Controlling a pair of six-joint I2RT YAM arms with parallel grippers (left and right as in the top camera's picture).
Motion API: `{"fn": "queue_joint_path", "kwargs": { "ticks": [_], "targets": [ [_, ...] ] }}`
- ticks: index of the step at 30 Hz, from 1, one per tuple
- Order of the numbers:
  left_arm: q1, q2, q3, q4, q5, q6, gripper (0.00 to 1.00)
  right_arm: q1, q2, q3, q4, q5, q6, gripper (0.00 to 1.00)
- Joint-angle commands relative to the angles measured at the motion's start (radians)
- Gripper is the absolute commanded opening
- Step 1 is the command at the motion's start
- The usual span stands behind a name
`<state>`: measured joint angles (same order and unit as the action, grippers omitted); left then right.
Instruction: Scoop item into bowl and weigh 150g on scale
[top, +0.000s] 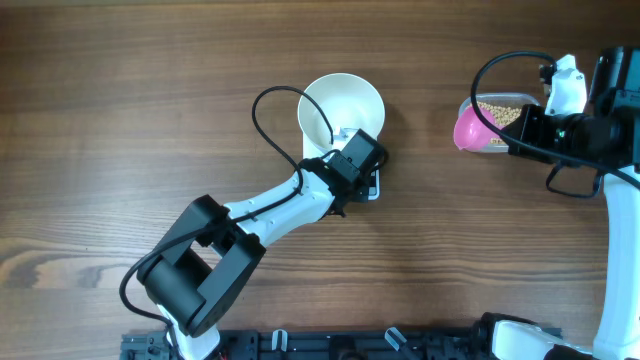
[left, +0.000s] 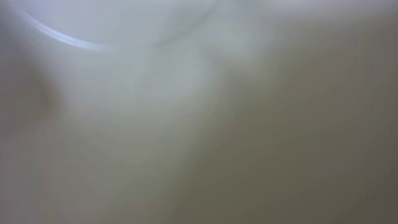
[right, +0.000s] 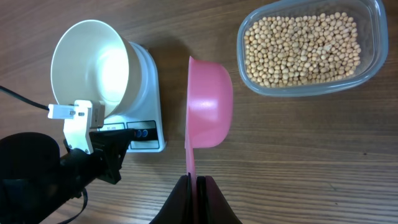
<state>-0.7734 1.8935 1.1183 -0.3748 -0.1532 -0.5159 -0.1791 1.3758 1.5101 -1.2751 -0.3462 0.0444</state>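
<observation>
The left claw sat at the scale. A pink scoop hung by the tub of beans.

Pink scoop tipped on edge, clear plastic tub just beside it, wooden table

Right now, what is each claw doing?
Left claw: closed, at the front of the scale; any grip cannot be told.
Right claw: closed on the handle of the pink scoop.

left wrist view: wholly blurred | scale: display partly hidden | tub: top edge cropped
</observation>
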Motion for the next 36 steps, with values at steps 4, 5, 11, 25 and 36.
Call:
{"fn": "queue_joint_path", "kwargs": {
  "ticks": [4,5,11,25,36],
  "targets": [
    [0.0,0.069,-0.057,-0.057,0.003,0.012,0.04,0.004,0.008,0.019,-0.005,0.01,0.008,0.04],
    [-0.001,0.034,-0.042,-0.1,0.002,0.012,0.04,0.004,0.008,0.019,-0.009,0.01,0.008,0.04],
    [-0.001,-0.203,-0.003,-0.204,0.006,0.011,0.04,0.004,0.008,0.019,-0.018,0.01,0.008,0.04],
    [0.103,-0.861,-0.003,-0.409,-0.327,0.015,0.85,0.004,0.008,0.019,-0.001,0.006,-0.02,0.04],
    [0.264,-0.853,-0.003,-0.465,-0.409,0.015,1.0,0.004,0.008,0.019,0.052,0.006,-0.12,0.04]
  ]
}}
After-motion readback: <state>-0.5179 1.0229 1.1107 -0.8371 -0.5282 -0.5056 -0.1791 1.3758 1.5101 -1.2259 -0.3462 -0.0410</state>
